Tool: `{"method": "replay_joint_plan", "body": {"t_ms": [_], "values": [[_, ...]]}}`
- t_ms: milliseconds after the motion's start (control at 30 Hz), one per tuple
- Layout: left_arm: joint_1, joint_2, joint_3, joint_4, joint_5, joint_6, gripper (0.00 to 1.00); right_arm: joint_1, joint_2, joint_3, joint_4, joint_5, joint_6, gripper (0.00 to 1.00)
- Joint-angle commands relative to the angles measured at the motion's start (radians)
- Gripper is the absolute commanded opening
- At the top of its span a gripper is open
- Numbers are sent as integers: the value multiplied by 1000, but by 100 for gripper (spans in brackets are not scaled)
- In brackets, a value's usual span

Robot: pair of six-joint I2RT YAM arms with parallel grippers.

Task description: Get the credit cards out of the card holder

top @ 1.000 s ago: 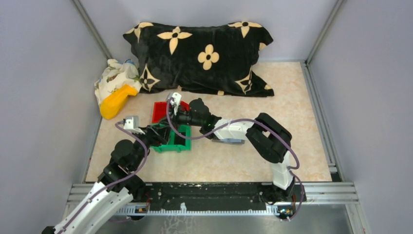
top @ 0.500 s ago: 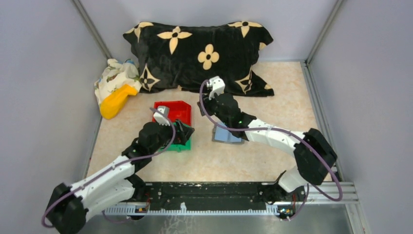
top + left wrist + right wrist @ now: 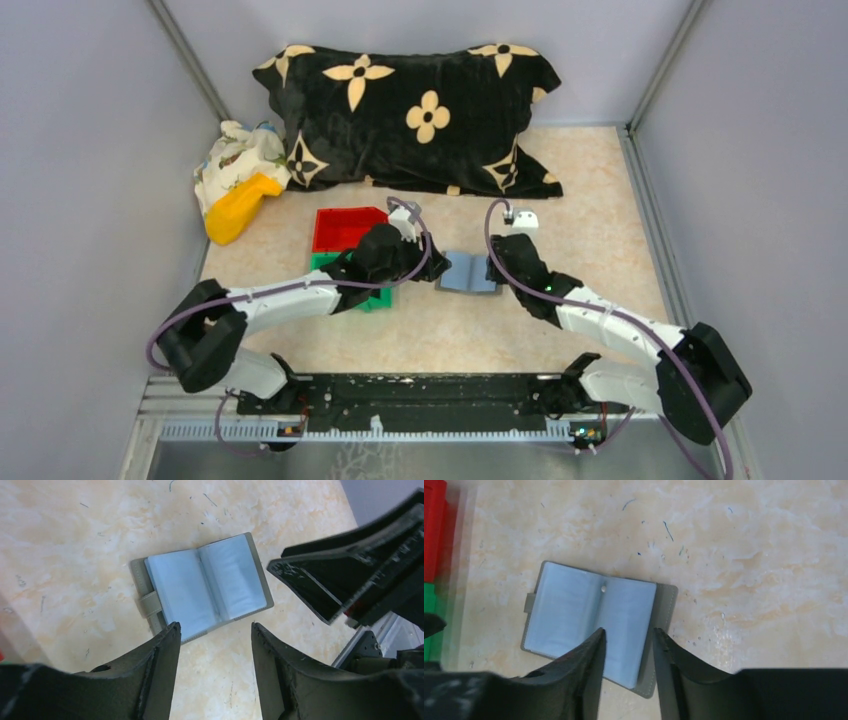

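Top external view shows the card holder [image 3: 468, 272] lying open and flat on the table [image 3: 600, 200], between the two arms and near the green bin [image 3: 376, 298]. The left gripper [image 3: 212, 627] and right gripper [image 3: 628, 630] hover over it, fingers apart, holding nothing. As I judge it, one should pin a leaf flat while the other nips a card's edge and slides it along its sleeve; no card edge shows clearly.

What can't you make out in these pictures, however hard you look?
Whether cards sit in the card holder: both wrist views, cloudy blue sleeves.
The card holder's near edge: right wrist view, behind the right gripper.
The green bin: top view, mostly under the left arm.
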Motion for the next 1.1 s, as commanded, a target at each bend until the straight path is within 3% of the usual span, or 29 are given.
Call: {"method": "replay_joint_plan", "body": {"t_ms": [0,100,200,267,400,467,800,1067], "values": [[-2,131,75,51,60,-5,57,-13,-57,-36,-10,-27,90,36],[-2,223,113,51,112,-21,51,-13,-69,-79,17,-78,118,14],[-3,269,118,81,157,-42,48,-13,-75,-114,53,-118,139,0],[-2,283,108,106,160,-49,46,-13,-71,-130,72,-131,142,0],[-2,310,104,116,162,-49,29,-13,-36,-145,95,-129,141,0],[-2,322,104,125,168,-53,26,-13,-12,-150,112,-134,140,0],[-5,399,106,164,193,-68,24,-25,76,-155,200,-171,156,0],[0,403,80,129,117,-52,21,-154,-45,-190,151,-211,161,0]]}}
